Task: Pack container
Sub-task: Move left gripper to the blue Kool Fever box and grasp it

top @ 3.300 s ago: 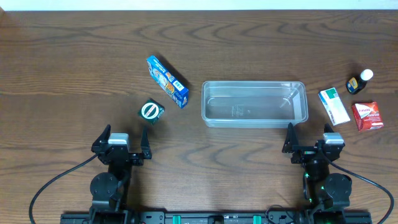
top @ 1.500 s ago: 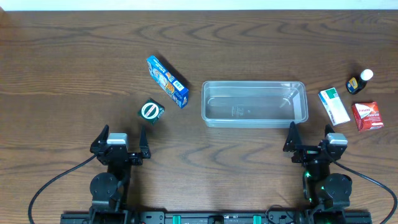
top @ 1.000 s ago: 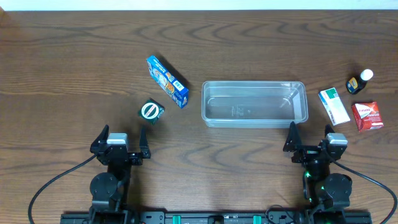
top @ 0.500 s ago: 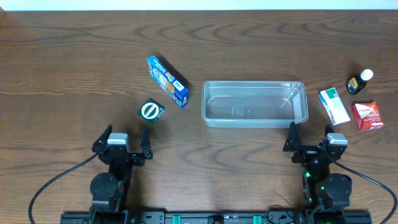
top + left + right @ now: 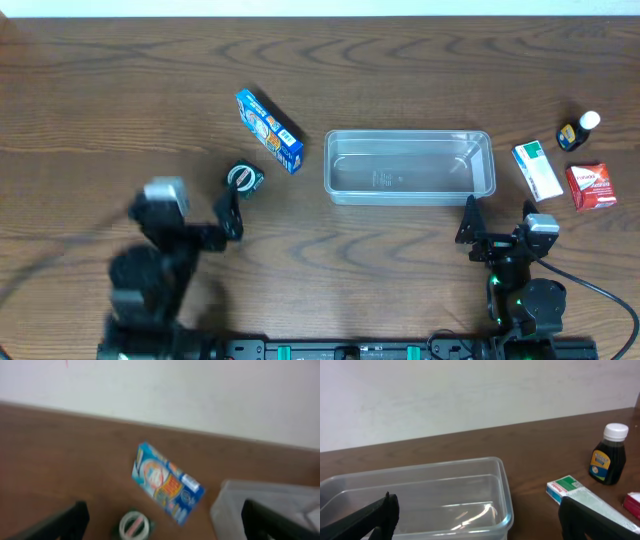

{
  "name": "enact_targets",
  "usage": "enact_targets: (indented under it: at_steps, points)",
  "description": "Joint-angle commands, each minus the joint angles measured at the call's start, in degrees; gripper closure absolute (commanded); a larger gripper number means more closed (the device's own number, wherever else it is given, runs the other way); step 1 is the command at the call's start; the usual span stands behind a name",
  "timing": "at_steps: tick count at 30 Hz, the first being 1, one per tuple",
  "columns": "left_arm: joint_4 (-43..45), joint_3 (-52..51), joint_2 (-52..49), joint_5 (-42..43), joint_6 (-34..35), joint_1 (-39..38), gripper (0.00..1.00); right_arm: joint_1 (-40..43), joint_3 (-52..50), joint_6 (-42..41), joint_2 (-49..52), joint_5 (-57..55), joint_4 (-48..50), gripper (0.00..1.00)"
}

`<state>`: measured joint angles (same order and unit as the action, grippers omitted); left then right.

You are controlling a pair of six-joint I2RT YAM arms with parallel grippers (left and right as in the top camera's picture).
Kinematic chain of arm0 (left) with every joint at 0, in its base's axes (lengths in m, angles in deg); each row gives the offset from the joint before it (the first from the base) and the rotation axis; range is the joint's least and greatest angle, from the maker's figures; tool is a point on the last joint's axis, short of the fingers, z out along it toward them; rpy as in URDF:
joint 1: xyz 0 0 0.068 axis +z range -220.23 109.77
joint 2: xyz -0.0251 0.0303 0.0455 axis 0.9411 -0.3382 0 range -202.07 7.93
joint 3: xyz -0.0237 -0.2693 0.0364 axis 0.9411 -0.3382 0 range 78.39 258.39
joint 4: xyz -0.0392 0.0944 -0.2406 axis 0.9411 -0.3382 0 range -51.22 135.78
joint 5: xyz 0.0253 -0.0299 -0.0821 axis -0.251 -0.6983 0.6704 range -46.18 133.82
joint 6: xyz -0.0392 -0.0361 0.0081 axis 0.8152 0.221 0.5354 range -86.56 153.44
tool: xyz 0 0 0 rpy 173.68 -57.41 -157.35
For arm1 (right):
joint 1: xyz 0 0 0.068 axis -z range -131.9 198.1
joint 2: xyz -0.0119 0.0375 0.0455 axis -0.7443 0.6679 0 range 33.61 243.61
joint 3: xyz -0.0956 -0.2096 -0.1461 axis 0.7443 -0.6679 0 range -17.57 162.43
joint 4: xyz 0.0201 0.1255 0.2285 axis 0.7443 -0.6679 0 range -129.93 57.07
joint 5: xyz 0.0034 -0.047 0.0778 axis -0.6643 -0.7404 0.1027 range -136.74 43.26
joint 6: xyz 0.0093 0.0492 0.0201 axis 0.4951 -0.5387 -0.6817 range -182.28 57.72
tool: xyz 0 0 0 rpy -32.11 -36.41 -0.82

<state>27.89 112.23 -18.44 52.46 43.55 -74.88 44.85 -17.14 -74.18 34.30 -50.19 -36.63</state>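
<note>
The container (image 5: pixel 408 166) is a clear rectangular tub at the table's middle, and nothing shows inside it. It also shows in the right wrist view (image 5: pixel 506 491) and at the right edge of the left wrist view (image 5: pixel 260 510). My left gripper (image 5: pixel 188 213) is open and empty, blurred with motion, just below and left of a small dark green box with a white ring (image 5: pixel 242 177). That box sits low in the left wrist view (image 5: pixel 134 526), between my open fingers (image 5: pixel 165 532). My right gripper (image 5: pixel 503 233) is open and empty, near the container's front right corner (image 5: pixel 485 522).
A blue carton (image 5: pixel 269 131) (image 5: pixel 167 482) lies left of the container. Right of the container are a white and green box (image 5: pixel 537 171) (image 5: pixel 575 492), a red box (image 5: pixel 590 186) and a small dark bottle with a white cap (image 5: pixel 578 131) (image 5: pixel 607 455).
My left arm has swung up and to the left from its resting place, toward the small green box, and is blurred. The right arm and all objects have stayed put.
</note>
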Motion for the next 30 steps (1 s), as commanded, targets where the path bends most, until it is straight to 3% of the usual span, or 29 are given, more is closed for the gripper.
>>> enact_targets:
  at_steps: [1, 6, 9, 16, 20, 23, 30]
  points:
    - [-9.33, 19.43, -16.0, 1.46, 0.74, 0.17, 0.02, 0.22, -0.11, -0.9, -0.2, -0.63, -0.17, 0.01]
    - [-31.23, 49.62, -39.65, 1.46, 0.76, 0.17, 0.02, 0.22, -0.11, -0.87, -0.2, -0.63, -0.17, 0.01]
    - [-34.84, 59.08, -49.18, 3.06, 0.79, 0.17, 0.02, 0.22, -0.11, -0.9, -0.2, -0.63, -0.17, 0.01]
    - [-30.29, 60.67, -59.39, 4.79, 1.27, 0.17, 0.02, 0.22, -0.11, -0.9, -0.2, -0.63, -0.17, 0.01]
    - [-29.83, 60.67, -63.45, 4.72, 14.67, -0.85, 0.02, 0.22, -0.11, -0.9, -0.2, -0.63, -0.17, 0.01]
    - [-31.3, 60.67, -66.34, -3.72, 25.07, -3.26, 0.02, 0.22, -0.11, -0.87, -0.2, -0.63, -0.17, 0.01]
    - [-30.69, 60.67, -72.37, -18.49, 29.83, -12.15, 0.02, 0.22, -0.11, -0.9, -0.2, -0.63, -0.17, 0.01]
